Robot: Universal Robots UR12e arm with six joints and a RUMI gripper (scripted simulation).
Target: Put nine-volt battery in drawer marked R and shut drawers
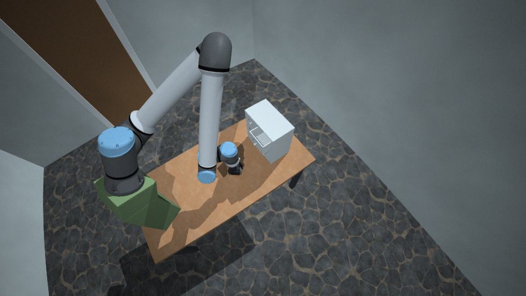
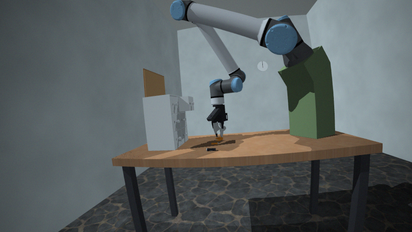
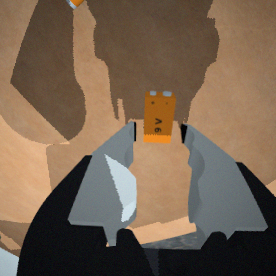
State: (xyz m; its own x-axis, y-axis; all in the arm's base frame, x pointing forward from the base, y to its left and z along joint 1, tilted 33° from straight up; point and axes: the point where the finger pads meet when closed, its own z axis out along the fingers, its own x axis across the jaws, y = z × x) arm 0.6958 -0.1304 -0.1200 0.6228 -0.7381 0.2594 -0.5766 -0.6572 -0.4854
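Nine-volt battery (image 3: pixel 159 118) flat on table (image 2: pixel 259 149), just ahead of fingertips, centred on gap; gripper (image 3: pixel 158 131) partly open, empty. Descend straight, straddle long sides, then close. Chest (image 1: pixel 274 125) nearby, upper drawer (image 1: pixel 260 136) pulled out

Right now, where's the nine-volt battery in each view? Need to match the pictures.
Top: not visible; the wrist and gripper cover that patch of table.
Exterior: small orange block on the table, right under the fingertips, right of the white chest.
Wrist: centre frame, orange nine-volt battery lying flat just beyond the parted fingers, not gripped.
Shared landmark: the gripper itself; the battery sits at its tips.
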